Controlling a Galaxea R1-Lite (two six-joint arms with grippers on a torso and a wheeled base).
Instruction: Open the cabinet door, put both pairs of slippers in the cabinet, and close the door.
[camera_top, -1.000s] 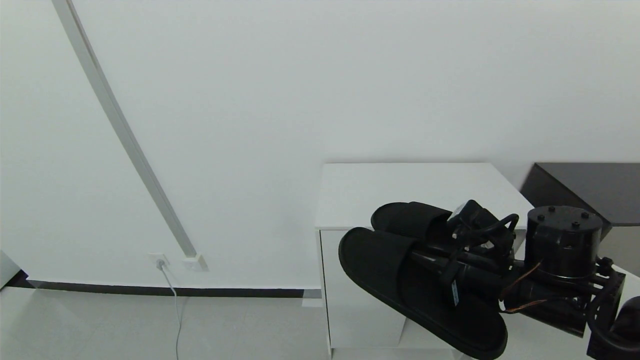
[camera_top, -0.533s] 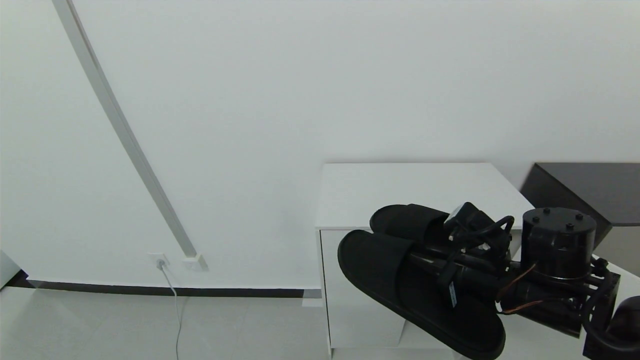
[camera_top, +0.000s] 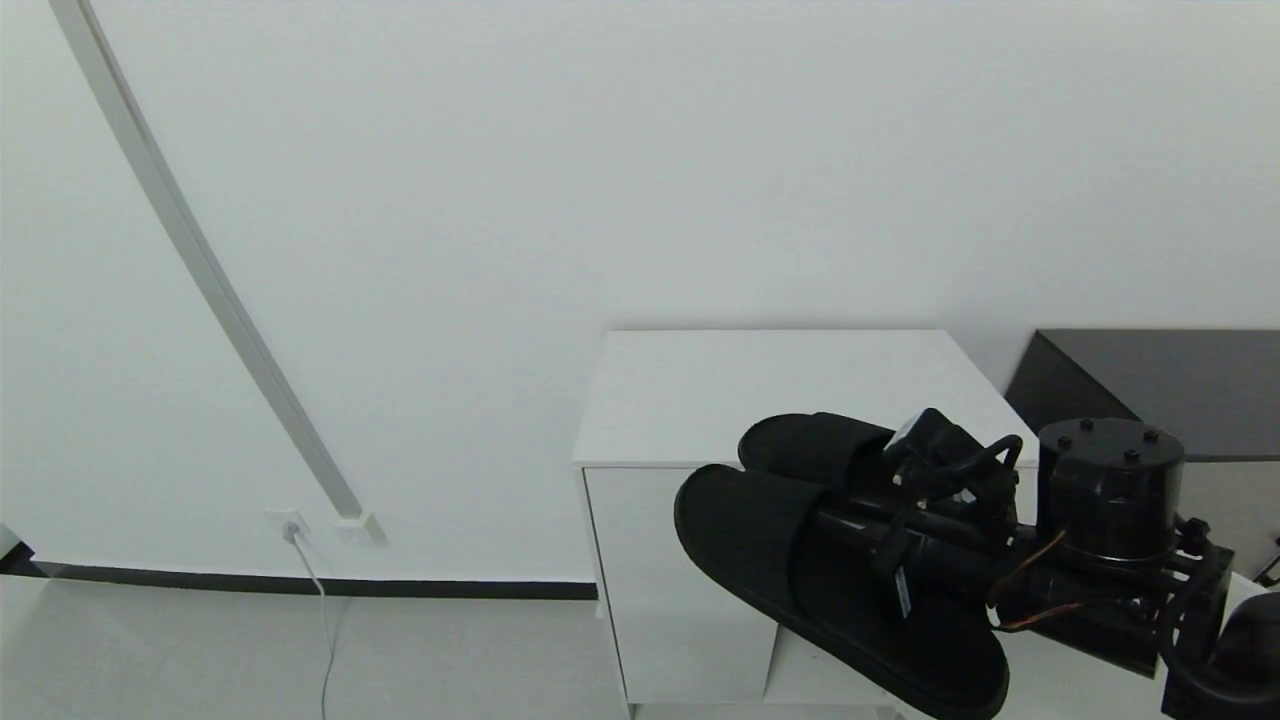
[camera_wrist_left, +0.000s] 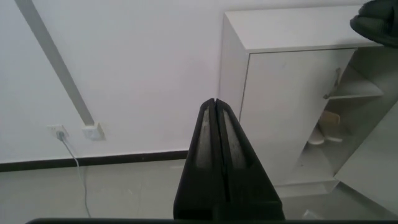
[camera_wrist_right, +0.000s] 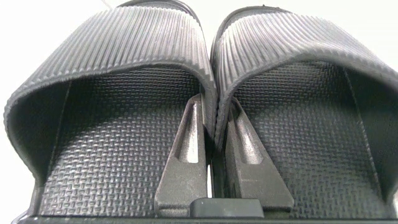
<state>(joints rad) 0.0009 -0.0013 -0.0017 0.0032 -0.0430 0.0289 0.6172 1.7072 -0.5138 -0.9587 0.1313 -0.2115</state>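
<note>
The right gripper (camera_wrist_right: 214, 109) was clamped on the touching inner edges of the pair of black slippers (camera_top: 750, 520), held in the air before the white cabinet (camera_top: 780, 390); the left gripper (camera_wrist_left: 216, 130) had its jaws pressed together on nothing. With the shelf (camera_wrist_left: 357, 88) showing inside the open cabinet, the pair likely wanted carrying in level and toes first, released only once both soles rested.

Two black slippers (camera_top: 760, 530), one white cabinet (camera_top: 780, 385).
</note>
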